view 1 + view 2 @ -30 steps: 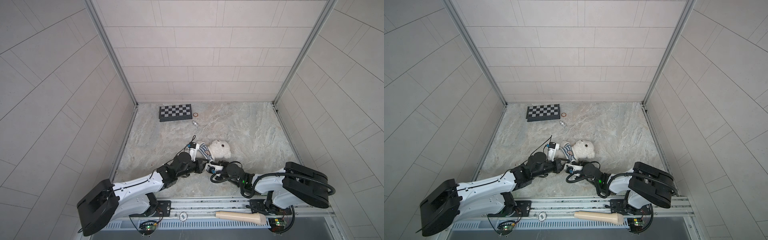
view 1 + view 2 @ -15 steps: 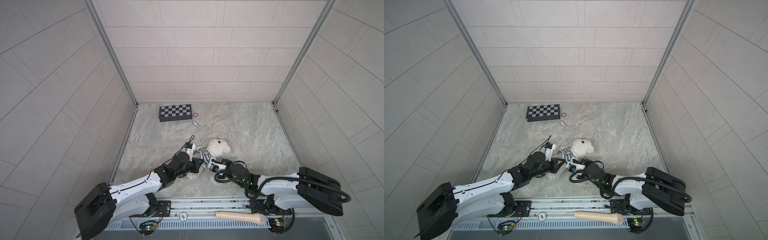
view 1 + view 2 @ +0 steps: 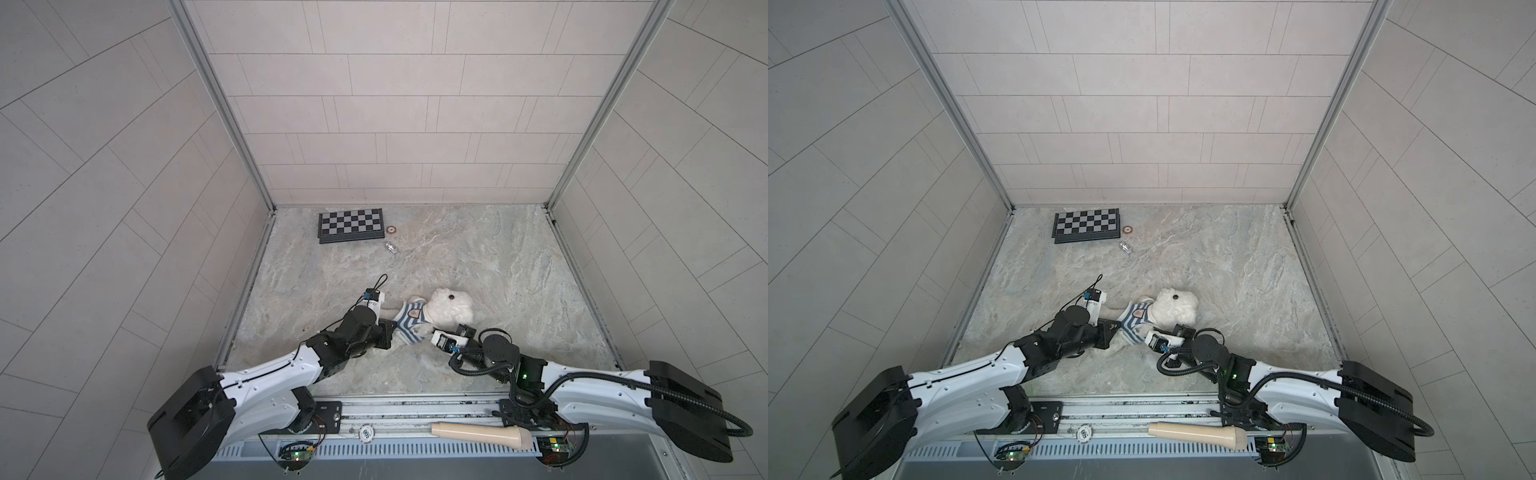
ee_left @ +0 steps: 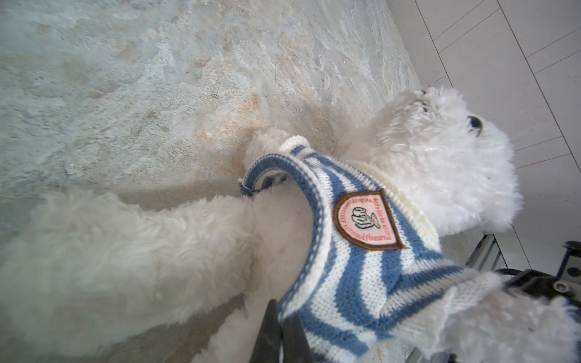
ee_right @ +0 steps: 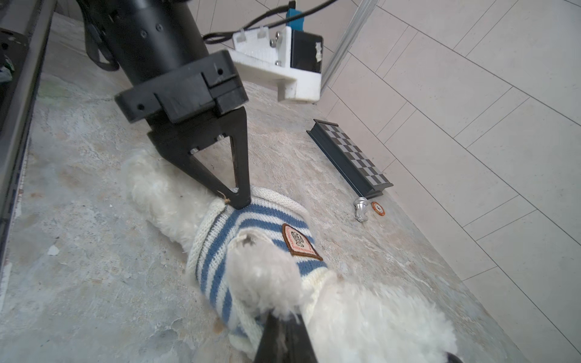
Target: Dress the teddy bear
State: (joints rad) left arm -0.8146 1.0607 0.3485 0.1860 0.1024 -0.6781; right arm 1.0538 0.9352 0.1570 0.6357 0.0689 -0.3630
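Observation:
The teddy bear point(image 3: 451, 309) point(image 3: 1173, 307) lies on the stone floor, head towards the right. A blue-and-white striped sweater point(image 3: 411, 322) point(image 3: 1136, 322) with a brown badge covers its chest. My left gripper point(image 3: 395, 328) point(image 3: 1119, 326) point(image 4: 281, 309) is shut on the sweater's point(image 4: 361, 283) lower hem, beside the bear's leg. One furry paw pokes out of a sleeve of the sweater point(image 5: 251, 226), and my right gripper point(image 3: 428, 333) point(image 3: 1148, 334) point(image 5: 284, 320) is shut on that paw. In the right wrist view the left gripper point(image 5: 234, 201) pinches the hem.
A folded chessboard point(image 3: 350, 224) lies at the back left, with a silver chess piece point(image 3: 391, 247) and a small brown disc point(image 3: 391, 229) beside it. A beige cylinder point(image 3: 482, 434) rests on the front rail. Tiled walls close in three sides.
The right gripper has closed fully on the paw and its arm has stretched out lower. The bear has shifted slightly towards the front edge, with more striped sweater showing on its chest.

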